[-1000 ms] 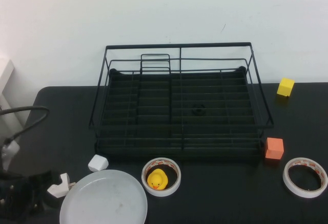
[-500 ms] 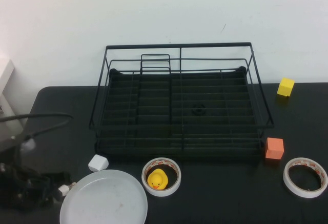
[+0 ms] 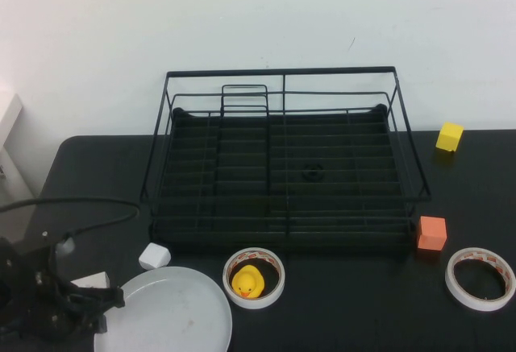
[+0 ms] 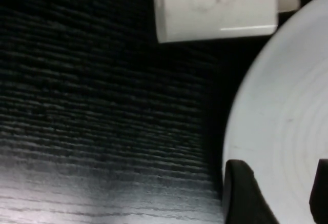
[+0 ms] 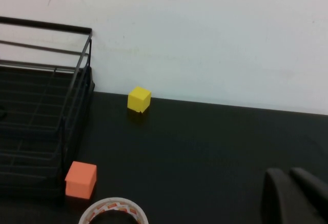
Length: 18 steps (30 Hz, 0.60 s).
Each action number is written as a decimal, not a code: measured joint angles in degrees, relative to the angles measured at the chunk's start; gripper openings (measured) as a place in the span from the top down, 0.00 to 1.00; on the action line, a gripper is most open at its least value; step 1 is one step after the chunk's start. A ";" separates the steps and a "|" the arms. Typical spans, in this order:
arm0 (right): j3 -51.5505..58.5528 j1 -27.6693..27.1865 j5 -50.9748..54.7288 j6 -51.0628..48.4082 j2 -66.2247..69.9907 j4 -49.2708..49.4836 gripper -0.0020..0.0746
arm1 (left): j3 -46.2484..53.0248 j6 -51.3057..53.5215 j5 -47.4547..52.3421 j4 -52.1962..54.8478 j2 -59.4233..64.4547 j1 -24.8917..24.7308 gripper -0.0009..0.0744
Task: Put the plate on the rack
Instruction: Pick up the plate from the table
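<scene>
The plate (image 3: 164, 310) lies flat on the black table (image 3: 339, 304) at the near edge, in front of the rack's left half. The left gripper (image 3: 113, 297) reaches in low from the plate's left, its dark fingers (image 4: 245, 189) standing apart over the plate's left rim; the wrist view shows nothing clamped between them. A white plug adapter (image 3: 90, 280) lies just left of the plate by that gripper, and a small white block (image 3: 154, 255) sits just behind the plate's rim. Right of the plate, a white tape ring (image 3: 254, 277) circles a yellow duck (image 3: 247, 282). Farther right of the plate are a second tape roll (image 3: 480, 278) and an orange cube (image 3: 431, 233). The right gripper (image 5: 293, 179) hovers high, well away from the second tape roll, its fingers pressed together and holding nothing. Behind the plate stands the rack (image 3: 284, 163), empty of dishes, and beyond the rack's right end a yellow cube (image 3: 449, 136) sits near the wall.
</scene>
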 joint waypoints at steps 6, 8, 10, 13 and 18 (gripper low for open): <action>0.45 0.00 0.16 0.00 0.00 0.15 0.98 | -1.04 -0.28 0.77 0.13 2.36 0.00 0.62; 0.91 0.11 0.40 0.00 0.00 1.91 0.98 | -2.41 -1.24 3.69 0.25 1.62 0.00 0.62; 0.96 1.78 1.68 -0.98 0.00 5.25 0.98 | -4.95 -2.03 8.08 1.03 -0.34 0.00 0.62; 0.16 6.41 4.76 -10.18 0.35 13.55 0.98 | -8.00 -2.51 13.36 1.92 -4.85 0.00 0.72; -3.84 12.77 12.63 -27.62 5.34 29.44 0.98 | -8.42 -2.90 15.38 2.41 -13.53 0.00 0.94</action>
